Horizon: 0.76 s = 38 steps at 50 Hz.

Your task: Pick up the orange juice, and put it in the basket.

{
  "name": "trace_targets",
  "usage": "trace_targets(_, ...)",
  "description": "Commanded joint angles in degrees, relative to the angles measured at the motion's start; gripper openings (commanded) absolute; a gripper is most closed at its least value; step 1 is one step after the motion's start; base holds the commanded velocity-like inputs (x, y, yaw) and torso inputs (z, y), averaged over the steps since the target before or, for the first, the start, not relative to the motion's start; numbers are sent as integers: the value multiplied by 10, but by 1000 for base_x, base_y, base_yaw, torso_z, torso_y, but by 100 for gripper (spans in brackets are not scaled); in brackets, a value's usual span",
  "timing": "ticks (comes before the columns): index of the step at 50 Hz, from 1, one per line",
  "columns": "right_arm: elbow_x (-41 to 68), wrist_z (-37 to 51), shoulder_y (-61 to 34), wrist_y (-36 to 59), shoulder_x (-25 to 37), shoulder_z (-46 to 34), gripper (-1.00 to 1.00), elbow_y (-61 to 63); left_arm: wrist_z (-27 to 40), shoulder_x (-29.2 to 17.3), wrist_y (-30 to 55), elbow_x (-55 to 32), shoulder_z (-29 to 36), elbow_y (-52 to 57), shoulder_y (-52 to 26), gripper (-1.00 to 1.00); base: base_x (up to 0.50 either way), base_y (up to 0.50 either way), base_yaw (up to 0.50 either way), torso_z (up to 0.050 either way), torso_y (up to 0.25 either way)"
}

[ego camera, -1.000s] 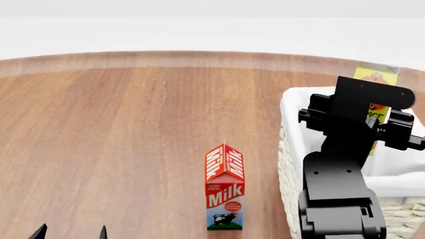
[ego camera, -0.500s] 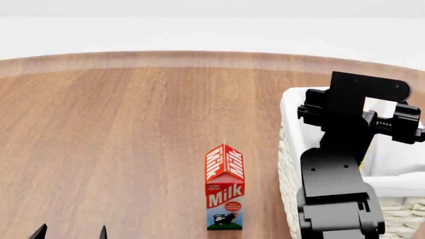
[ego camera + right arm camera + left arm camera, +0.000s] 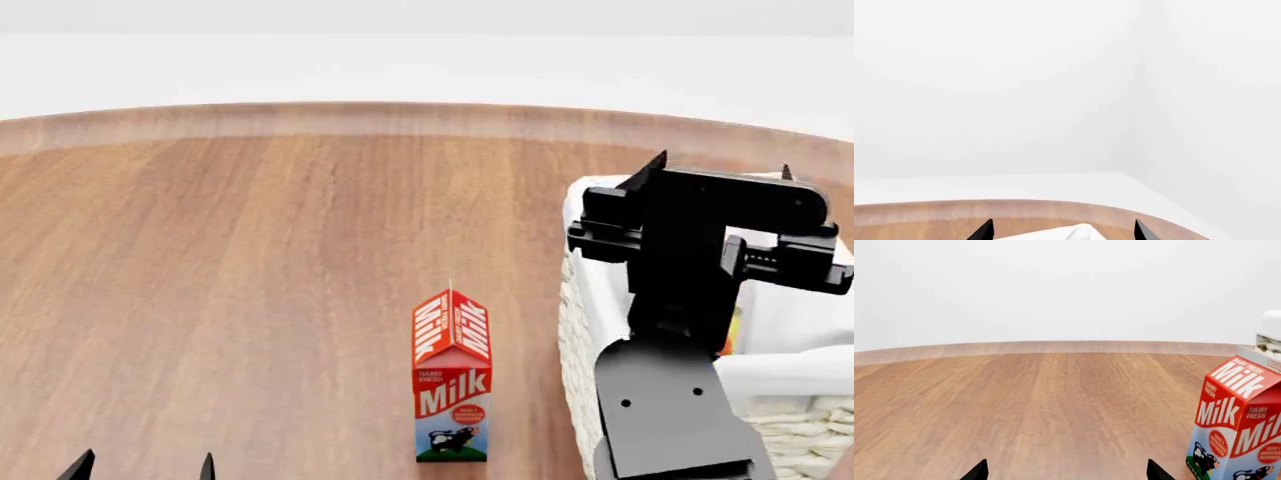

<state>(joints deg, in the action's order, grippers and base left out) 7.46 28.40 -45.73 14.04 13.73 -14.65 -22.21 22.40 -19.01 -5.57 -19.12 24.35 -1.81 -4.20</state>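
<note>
Right gripper (image 3: pixel 718 166) poised over the basket (image 3: pixel 577 300), its fingers spread and holding nothing. A sliver of the orange juice (image 3: pixel 730 330) shows inside the basket, behind the arm. Left gripper (image 3: pixel 142 466), fingers apart, sits beside the milk carton (image 3: pixel 451 375).

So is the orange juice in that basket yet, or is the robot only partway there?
It looks nearly done. A sliver of the orange juice shows low inside the basket, mostly hidden behind the right arm. The right tool is open above the basket, gripping nothing. What's left seems to be pulling that arm away. The left tool sits idle and open; the milk carton stands untouched.
</note>
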Motion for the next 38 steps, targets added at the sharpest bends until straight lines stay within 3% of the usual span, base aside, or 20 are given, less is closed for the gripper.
trace_targets(1, 13, -17, 40, 16, 24, -1, 100, 106, 1, -1, 0, -1, 1, 0, 0, 100, 0, 0, 0, 0, 0)
trace_targets(38, 40, -11, 148, 56, 78, 9, 100, 381, 4, -3, -2, -3, 5, -1, -2, 100, 0, 0, 0, 0, 0)
